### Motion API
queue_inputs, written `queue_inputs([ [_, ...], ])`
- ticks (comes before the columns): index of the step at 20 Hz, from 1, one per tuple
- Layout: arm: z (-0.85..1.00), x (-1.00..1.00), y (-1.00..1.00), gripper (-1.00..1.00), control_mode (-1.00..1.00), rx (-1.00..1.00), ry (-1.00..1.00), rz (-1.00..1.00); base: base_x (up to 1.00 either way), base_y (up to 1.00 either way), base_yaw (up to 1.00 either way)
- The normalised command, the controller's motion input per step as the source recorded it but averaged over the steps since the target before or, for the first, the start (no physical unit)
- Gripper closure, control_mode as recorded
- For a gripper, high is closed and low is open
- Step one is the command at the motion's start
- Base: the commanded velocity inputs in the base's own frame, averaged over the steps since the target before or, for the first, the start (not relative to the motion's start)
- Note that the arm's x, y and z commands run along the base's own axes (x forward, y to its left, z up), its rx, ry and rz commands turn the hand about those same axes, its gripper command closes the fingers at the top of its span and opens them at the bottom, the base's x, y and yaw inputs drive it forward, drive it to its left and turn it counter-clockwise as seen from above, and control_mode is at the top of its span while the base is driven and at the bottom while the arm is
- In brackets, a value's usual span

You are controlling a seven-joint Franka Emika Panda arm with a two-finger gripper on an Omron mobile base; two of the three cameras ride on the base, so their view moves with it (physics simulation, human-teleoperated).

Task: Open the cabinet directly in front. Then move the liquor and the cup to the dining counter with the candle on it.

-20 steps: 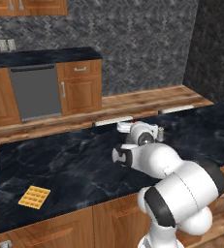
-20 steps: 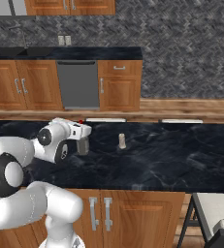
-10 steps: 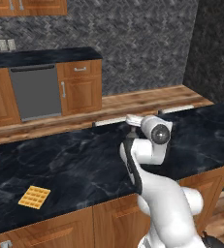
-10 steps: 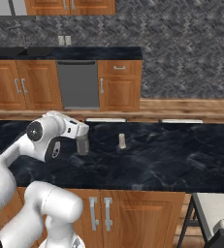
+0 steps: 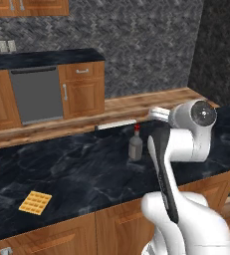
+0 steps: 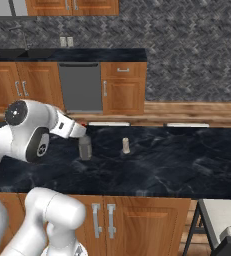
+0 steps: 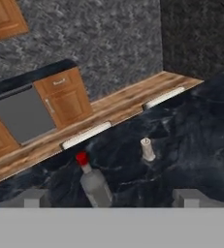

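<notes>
The liquor (image 5: 135, 146) stands upright on the black marble desk (image 5: 61, 174), about midway between the near and far edges, with the candle (image 6: 126, 145) a short way to its right in the right base view, so 1 of the 2 items looks delivered to the dining counter. In the hand view the bottle sits low between the 2 finger tips, its red cap up, and the gripper (image 7: 111, 199) is spread wide with nothing in it; both tips stand apart from the glass. The bottle's lower body is cut off at the bottom of that view, but the fingers have backed well away from it. That is the main risk here, by my judgement: a tall, narrow bottle well clear of the open fingers could still tip if the hand swings back into it, and a fall could roll it toward the candle or off the far edge. A straight retreat up and back looks safest. A waffle (image 5: 35, 202) lies well apart at the near left corner and is no obstacle. The cup is left to fetch, so the arm's sweep away should avoid both the bottle and the candle.
</notes>
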Motion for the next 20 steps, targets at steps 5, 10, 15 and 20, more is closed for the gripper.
queue_inputs([
  [5, 0.30, -1.00, 0.02, -1.00, -1.00, -0.05, -0.41, 0.04, 0.00, 0.00, 0.00],
  [10, 0.25, -0.64, 0.00, -1.00, -1.00, -0.06, -0.51, 0.01, 0.00, 0.00, 0.00],
  [15, 0.00, -0.10, 0.00, -1.00, -1.00, 0.00, 0.00, 0.00, 0.00, 0.00, 0.00],
  [20, 0.00, -0.16, 0.00, -1.00, 1.00, 0.00, 0.00, 0.01, -0.61, 0.47, 0.09],
])
